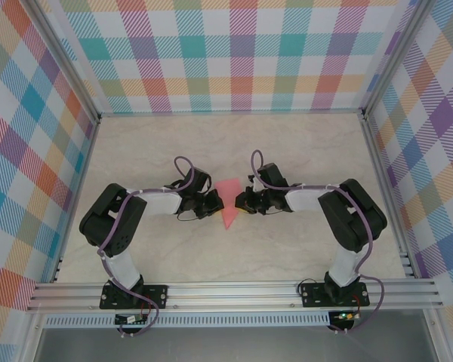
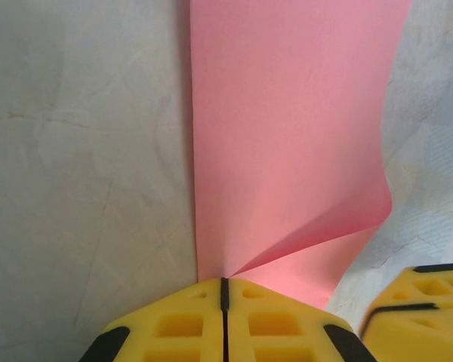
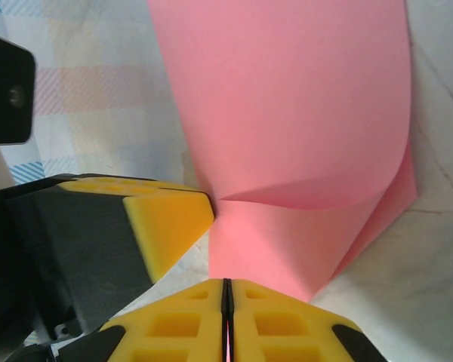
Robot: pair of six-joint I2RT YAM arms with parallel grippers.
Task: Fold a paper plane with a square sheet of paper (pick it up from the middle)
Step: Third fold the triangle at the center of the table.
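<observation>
Here the closed left gripper (image 2: pixel 224 285), but not the right gripper (image 3: pixel 227 285), pinches the thin salmon-pink paper sheet (image 2: pixel 287 113). Light and floppy, it seemingly buckles just ahead of each; grip the folded edges.

The left end effector (image 2: pixel 225 285), jaws together, pinches the pink paper sheet (image 2: pixel 287 136).

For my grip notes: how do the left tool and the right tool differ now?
The left tool grips the square sheet of paper from its left side, while the right tool hovers over its right side. The left tool points rightward, the right tool leftward, so their tips face each other. Only the left is shut on the paper; they are close together.
</observation>
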